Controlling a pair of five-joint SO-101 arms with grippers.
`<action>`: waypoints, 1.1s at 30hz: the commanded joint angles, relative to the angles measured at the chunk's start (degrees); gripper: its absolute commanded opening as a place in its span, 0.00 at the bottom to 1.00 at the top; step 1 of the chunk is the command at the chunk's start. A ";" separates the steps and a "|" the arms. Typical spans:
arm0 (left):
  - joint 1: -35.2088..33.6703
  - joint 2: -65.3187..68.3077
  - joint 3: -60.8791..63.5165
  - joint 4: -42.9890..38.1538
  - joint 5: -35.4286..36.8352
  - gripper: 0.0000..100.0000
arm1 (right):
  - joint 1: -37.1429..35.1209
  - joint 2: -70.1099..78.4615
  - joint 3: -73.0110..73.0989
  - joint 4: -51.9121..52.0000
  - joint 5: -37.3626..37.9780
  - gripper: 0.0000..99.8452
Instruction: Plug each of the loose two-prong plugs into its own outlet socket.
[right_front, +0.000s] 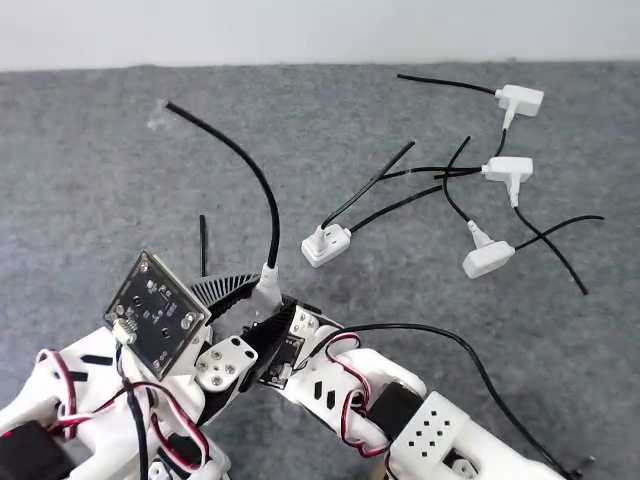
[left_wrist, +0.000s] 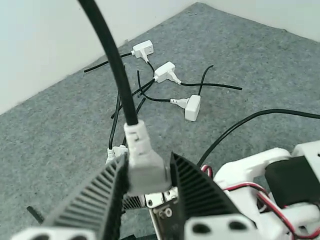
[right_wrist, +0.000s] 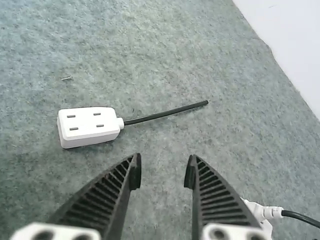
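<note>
Surface: grey carpet-like mat, plain white wall behind.

Item 1: white two-prong plug on a stiff black cable, near the white two-socket outlet block, on the arms' side of it. The left gripper is clamped on the plug body with the cable arching away above; its wrist angles toward the block.

Item 2: right gripper, ribbed black jaws moderately apart and holding nothing, low over the mat just short of the block.

Item 3: three white outlet blocks, each with a plug in it, black leads crossing, well beyond the block.
</note>
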 joint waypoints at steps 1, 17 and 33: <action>0.26 -0.44 -1.63 2.90 0.97 0.01 | 3.38 0.13 -2.11 -0.48 0.18 0.16; 0.35 -0.44 -3.74 6.51 0.70 0.01 | 6.90 0.13 -3.43 -0.04 0.18 0.16; 0.35 -0.44 -3.56 7.03 0.70 0.01 | 6.73 0.13 -3.34 0.04 0.18 0.16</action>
